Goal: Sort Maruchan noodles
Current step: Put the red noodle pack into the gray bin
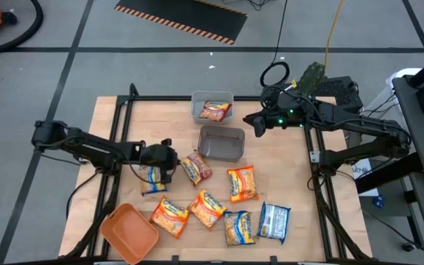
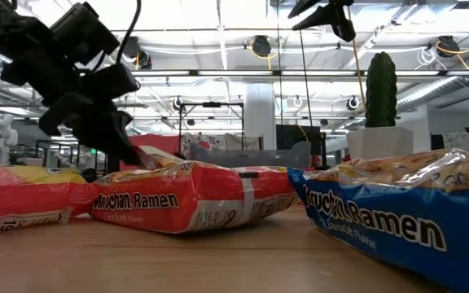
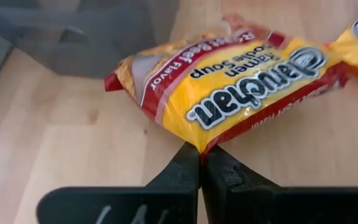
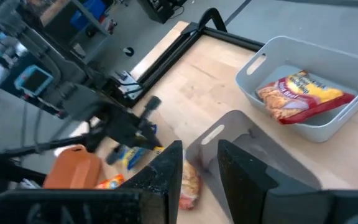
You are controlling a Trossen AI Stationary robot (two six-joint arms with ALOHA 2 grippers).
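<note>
Several Maruchan ramen packets lie flat on the wooden table. My left gripper [image 1: 171, 160] is shut on a yellow-and-red packet [image 1: 196, 168] at mid-table, which also shows in the left wrist view [image 3: 241, 87]. A blue-and-yellow packet [image 1: 152, 179] lies beside that gripper. More packets lie near the front edge: orange ones [image 1: 169, 217] [image 1: 207, 207] [image 1: 241, 184] and blue ones [image 1: 239, 227] [image 1: 274, 221]. One packet [image 1: 213, 110] lies in the light bin [image 1: 197, 99]. My right gripper [image 1: 258, 124] is open and empty, above the table beside the dark grey bin [image 1: 221, 143]. My left gripper pinches the packet's crimped edge [image 3: 199, 147] between its two fingertips, at the side of the packet toward the table's left. The fingers come from the table's left, slanting down. The packet's far part lies on the table; whether the near edge is raised, I cannot tell.
An orange tray [image 1: 129, 232] lies at the front left corner. The dark grey bin is just beyond the held packet, with the light bin behind it. A black frame rail [image 1: 315, 169] runs along the table's right side. Bare wood shows at the far left [image 1: 116, 121].
</note>
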